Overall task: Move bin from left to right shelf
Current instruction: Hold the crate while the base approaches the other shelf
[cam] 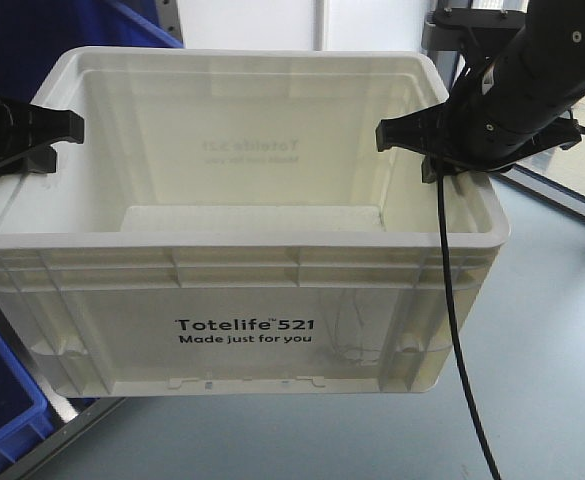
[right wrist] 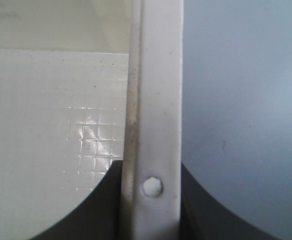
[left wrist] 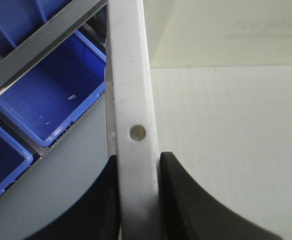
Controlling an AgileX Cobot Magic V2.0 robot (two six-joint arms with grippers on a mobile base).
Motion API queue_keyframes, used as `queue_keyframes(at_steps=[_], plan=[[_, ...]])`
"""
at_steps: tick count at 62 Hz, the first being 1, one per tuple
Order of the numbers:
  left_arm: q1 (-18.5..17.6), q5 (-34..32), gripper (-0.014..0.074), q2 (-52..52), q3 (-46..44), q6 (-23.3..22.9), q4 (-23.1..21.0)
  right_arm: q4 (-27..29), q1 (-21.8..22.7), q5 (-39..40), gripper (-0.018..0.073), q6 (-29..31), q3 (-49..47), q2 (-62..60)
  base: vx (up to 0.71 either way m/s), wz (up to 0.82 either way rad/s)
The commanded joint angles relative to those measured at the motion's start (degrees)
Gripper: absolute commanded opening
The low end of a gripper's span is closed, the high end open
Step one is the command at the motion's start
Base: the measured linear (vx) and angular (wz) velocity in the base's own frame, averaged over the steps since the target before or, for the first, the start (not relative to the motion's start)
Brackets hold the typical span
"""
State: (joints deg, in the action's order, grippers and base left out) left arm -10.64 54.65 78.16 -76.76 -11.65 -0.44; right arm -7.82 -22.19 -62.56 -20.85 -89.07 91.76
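Pinching bin: left gripper, right gripper

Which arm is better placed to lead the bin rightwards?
Probably right: the right gripper clamps the rim of the bin on the side facing open floor; the left gripper holds the opposite rim, beside blue bins.

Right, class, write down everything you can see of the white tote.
The white tote is a big rectangular open-topped plastic box with a ribbed rim and black print, Totelife 521 Made just for you, on its front. It hangs level and looks empty. The left gripper and right gripper pinch opposite side rims; it looks lifted above the grey floor.
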Motion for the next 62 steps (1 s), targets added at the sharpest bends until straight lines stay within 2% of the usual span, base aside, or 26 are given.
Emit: queue_keyframes(at_steps=[1, 62], plan=[[0.1, -5.2, -0.0006, -2.4, -2.2, 0.8, 1.6, -4.0, 0.4, 4.7, 0.0022, 0.3, -2.2, -3.0, 0.09, 0.48], [0.1, -5.2, -0.0006, -2.4, -2.2, 0.8, 1.6, -4.0, 0.4, 4.7, 0.0022, 0.3, -2.2, -3.0, 0.06, 0.45]])
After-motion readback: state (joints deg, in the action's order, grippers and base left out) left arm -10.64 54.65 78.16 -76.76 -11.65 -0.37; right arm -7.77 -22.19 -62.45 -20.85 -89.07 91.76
